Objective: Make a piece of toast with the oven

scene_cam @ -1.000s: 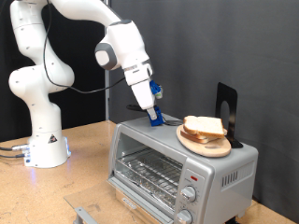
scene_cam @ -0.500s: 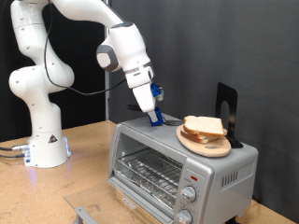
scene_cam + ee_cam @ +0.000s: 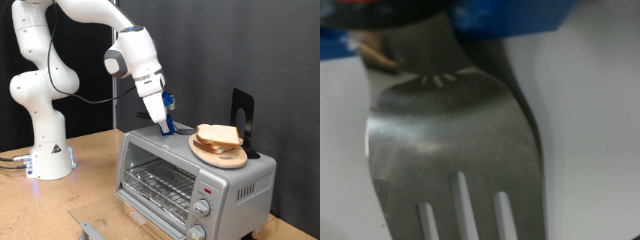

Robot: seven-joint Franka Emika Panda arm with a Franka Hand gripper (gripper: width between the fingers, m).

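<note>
Gripper [image 3: 165, 124]: starting to close on a slotted metal spatula [image 3: 455, 150] over the oven [image 3: 190, 170]
Bread stack [image 3: 220, 138]: sitting on the oven's top

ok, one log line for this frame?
claw: atop oven, beside bread stack on plate | holding: nothing yet | oven door: closed | rack: no bread visible

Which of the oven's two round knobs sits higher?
On the oven, the upper knob beneath the red mark sits higher; the lower knob is at the bottom edge.
</note>
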